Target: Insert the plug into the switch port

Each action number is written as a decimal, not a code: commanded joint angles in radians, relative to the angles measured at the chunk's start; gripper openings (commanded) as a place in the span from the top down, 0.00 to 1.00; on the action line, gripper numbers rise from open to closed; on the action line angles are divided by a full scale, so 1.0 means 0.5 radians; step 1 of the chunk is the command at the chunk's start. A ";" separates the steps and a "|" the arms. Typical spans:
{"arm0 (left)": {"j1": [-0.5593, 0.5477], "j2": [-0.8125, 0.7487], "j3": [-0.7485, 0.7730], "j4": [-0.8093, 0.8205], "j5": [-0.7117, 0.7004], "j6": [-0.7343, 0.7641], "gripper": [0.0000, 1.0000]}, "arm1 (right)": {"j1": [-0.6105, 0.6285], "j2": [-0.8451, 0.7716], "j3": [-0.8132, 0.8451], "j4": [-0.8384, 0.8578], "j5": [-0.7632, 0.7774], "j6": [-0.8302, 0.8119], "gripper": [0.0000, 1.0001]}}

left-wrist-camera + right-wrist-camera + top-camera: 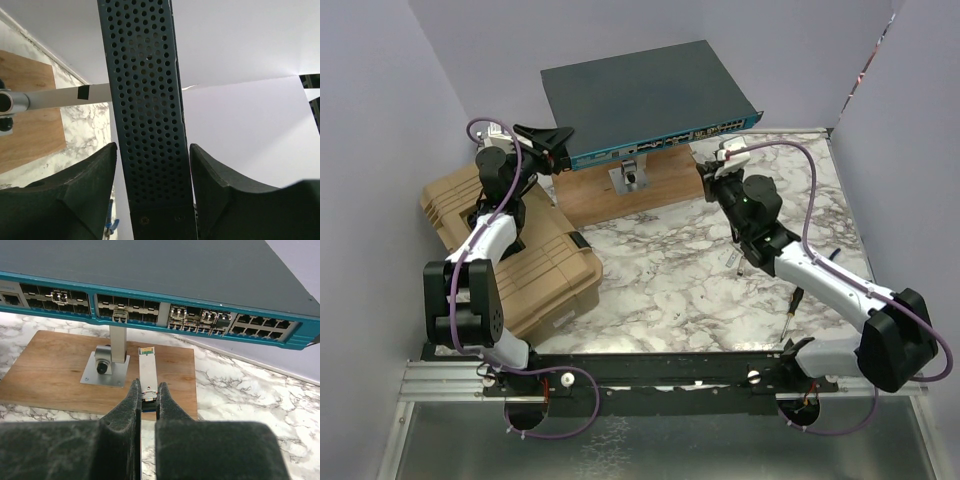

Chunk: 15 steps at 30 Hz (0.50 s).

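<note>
Just before the teal port face of the wide dark-grey metal switch (150,260), your right gripper (148,387) pinches the small silver plug (146,362), likely light and rigid, by its tail; your left gripper (152,150) straddles its edge, spread.

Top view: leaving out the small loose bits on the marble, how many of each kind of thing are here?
Robot arms: 2, left and right
Switch: 1
Tan case: 1
Wooden board: 1
Metal stand: 1
Plug: 1, in the right tool
Total: 7
</note>
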<state>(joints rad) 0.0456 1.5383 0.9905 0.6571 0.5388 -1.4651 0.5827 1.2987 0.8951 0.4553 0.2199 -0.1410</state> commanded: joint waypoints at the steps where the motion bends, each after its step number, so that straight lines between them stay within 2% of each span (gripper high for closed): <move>1: -0.004 0.036 -0.015 0.100 0.080 -0.048 0.42 | 0.009 0.052 0.092 0.100 0.006 -0.014 0.99; 8: -0.011 0.050 -0.027 0.118 0.100 -0.067 0.60 | 0.009 0.129 0.190 0.099 0.055 0.076 0.99; 13: -0.021 0.067 -0.022 0.121 0.115 -0.073 0.65 | 0.010 0.217 0.297 0.048 0.111 0.134 0.99; 15: -0.024 0.073 -0.015 0.122 0.120 -0.076 0.69 | 0.010 0.246 0.339 0.008 0.128 0.159 1.00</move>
<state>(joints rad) 0.0414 1.5467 0.9871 0.6804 0.5606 -1.5139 0.5827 1.3914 1.0134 0.4694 0.2359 -0.1001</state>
